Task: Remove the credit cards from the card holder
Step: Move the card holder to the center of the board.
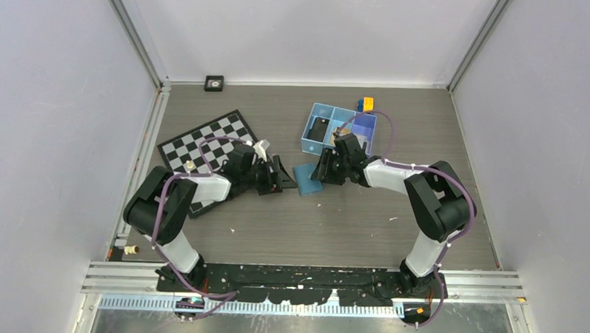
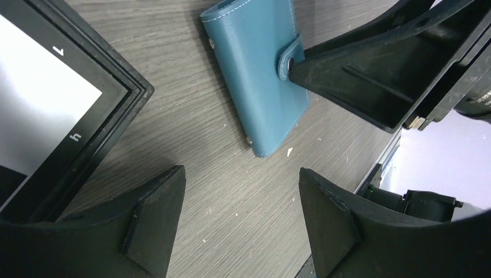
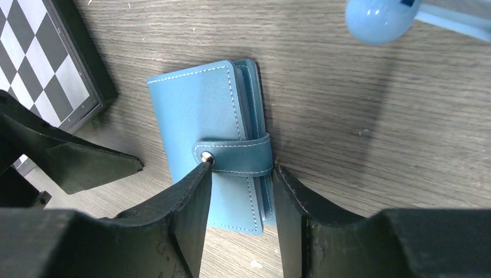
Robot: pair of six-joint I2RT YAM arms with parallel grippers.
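The closed card holder (image 3: pixel 197 116) lies flat on the table (image 3: pixel 376 116), between both arms. The right gripper (image 3: pixel 240 169) straddles its snap strap (image 3: pixel 246 155); if it pinches, I cannot tell. The left gripper (image 2: pixel 240 176) hangs spread, empty. Nothing pins the holder, so a pull may only drag it.

Walls: you see pale lilac walls (image 1: pixel 57 91) on three sides | Frame: grey metal posts (image 1: pixel 136 35) stand in both back corners | Table (image 1: pixel 349 228): grey-brown wood grain, flecked with pale crumbs | Near edge: silver rail (image 1: pixel 480 288) | Light: even, with soft shadows around you
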